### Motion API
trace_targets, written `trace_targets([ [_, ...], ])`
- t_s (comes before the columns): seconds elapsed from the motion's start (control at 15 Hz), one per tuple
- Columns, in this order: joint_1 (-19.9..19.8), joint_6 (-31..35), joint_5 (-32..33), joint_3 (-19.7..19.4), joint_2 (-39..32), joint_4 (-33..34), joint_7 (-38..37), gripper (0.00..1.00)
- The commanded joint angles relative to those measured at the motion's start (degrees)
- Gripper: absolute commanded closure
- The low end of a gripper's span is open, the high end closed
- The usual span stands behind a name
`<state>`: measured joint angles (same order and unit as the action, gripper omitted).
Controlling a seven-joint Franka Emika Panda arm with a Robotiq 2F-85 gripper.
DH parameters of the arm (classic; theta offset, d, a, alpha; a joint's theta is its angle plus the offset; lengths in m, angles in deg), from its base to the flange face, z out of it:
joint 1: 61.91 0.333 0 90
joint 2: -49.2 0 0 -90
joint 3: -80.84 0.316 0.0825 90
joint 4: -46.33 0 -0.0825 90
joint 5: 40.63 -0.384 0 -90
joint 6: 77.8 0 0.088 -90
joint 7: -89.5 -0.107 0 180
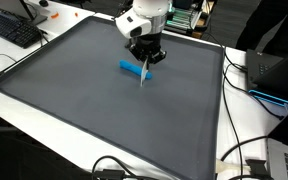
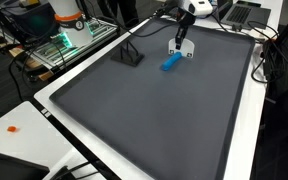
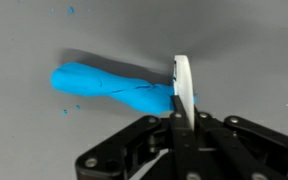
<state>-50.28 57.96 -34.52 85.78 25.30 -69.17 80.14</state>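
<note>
At the left of the wrist view lies the blue piece point(image 3: 109, 87), a soft-looking, slightly twisted roll flat on the grey mat point(image 3: 24, 140); both exterior views show it in the upper part of the mat. Across it, near its right end, a flat white scraper point(image 3: 182, 80) stands upright, its tip at the piece's right end, perhaps touching, though the angle hides the contact; the gripper point(image 3: 180, 125) is clamped tight on the scraper. The step in hand looks like working the scraper against the piece; a next move calls for a firm clamp, an upright scraper and light pressure.
</note>
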Motion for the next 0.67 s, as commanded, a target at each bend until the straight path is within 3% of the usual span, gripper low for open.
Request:
trace_targets([
  [0.0, -0.45, -1.65, -1.56, 0.06, -1.98, -0.73, -0.29, 0.99],
  [0.6, -3.23, -4.6, -14.09, 3.43, -1.44, -0.81, 4.21, 0.99],
])
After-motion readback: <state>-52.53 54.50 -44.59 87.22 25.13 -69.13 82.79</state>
